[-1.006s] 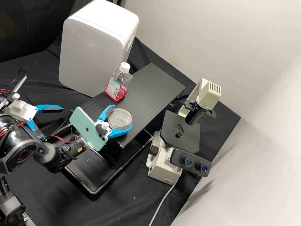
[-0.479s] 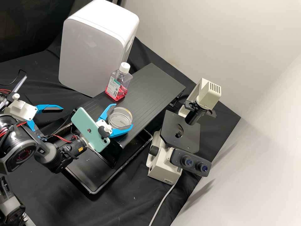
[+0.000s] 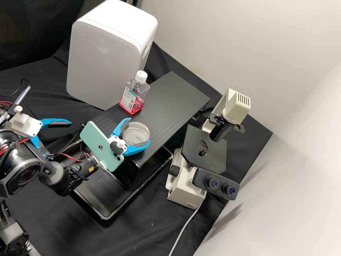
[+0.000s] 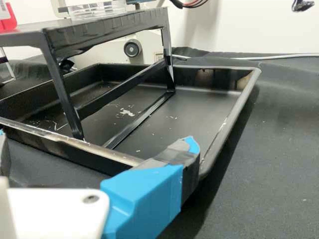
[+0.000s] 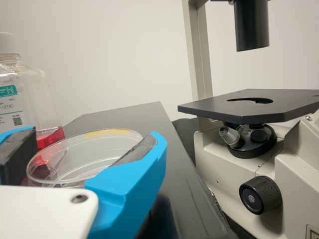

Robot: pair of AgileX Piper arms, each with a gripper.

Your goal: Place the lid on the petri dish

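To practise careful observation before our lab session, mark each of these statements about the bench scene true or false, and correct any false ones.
1. The petri dish sits on the raised black platform. True.
2. The flask of red liquid lies on its side in the tray. False: it stands upright on the platform, capped.
3. The right gripper has one blue finger on each side of the petri dish. True.
4. The microscope stands on top of the platform. False: it stands on the bench, beside the platform.
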